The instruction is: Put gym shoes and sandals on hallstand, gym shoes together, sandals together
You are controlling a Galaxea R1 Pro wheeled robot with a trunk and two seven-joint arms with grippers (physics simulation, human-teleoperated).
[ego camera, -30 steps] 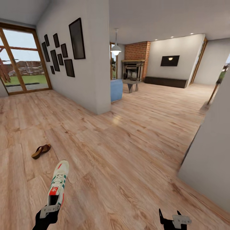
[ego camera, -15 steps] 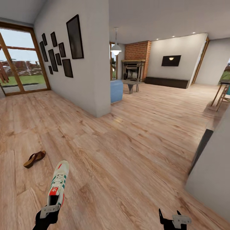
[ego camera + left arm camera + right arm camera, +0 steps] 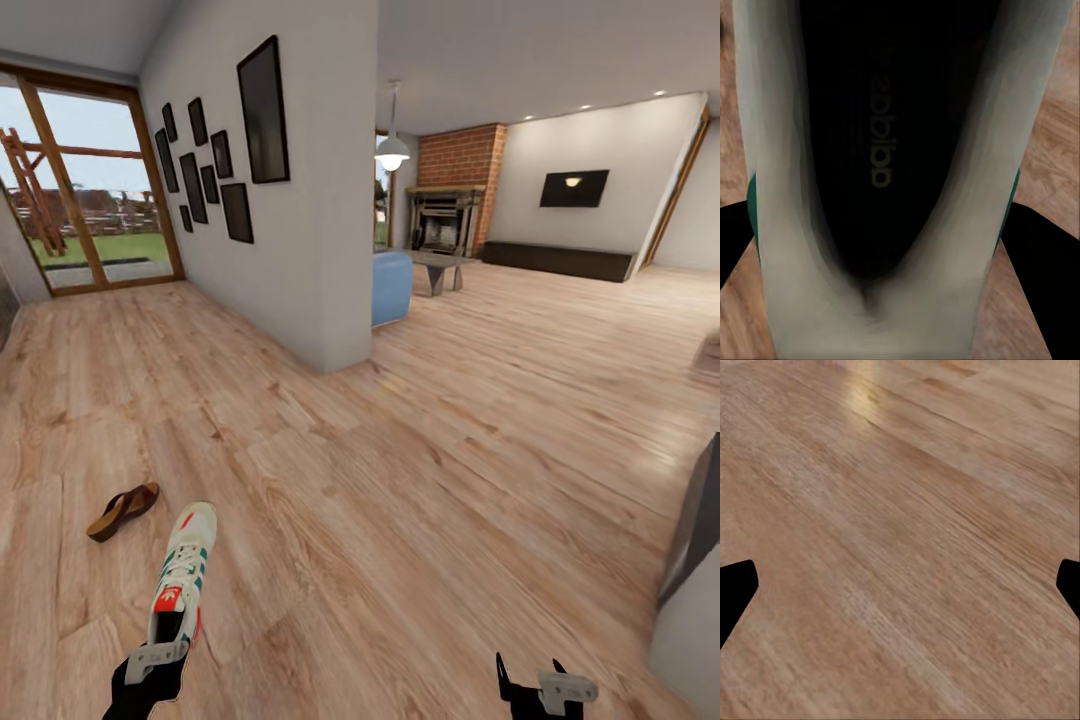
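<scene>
My left gripper (image 3: 155, 665) is shut on the heel end of one gym shoe (image 3: 183, 580), a white sneaker with green stripes and a red-orange patch, held toe-forward above the corridor floor (image 3: 420, 500). In the left wrist view the gym shoe (image 3: 877, 150) shows its dark insole, with black fingers (image 3: 1035, 255) at both sides. One brown sandal (image 3: 122, 511) lies on the planks, left of and beyond the held shoe. My right gripper (image 3: 530, 690) is open and holds nothing; in its wrist view the right gripper (image 3: 900, 585) hangs over bare planks. The hallstand is out of view.
A white wall corner with dark picture frames (image 3: 330, 250) juts out ahead. Glass doors (image 3: 90, 200) stand far left. A blue seat (image 3: 392, 287), a brick fireplace (image 3: 450, 200) and a low dark cabinet (image 3: 560, 262) lie beyond. A pale-grey slab with a dark side (image 3: 690, 590) sits at the right edge.
The camera has swung, so the whole scene shifted right and the grey slab slid toward the right edge. Both grippers hold the same pose; the shoe stays in the left one.
</scene>
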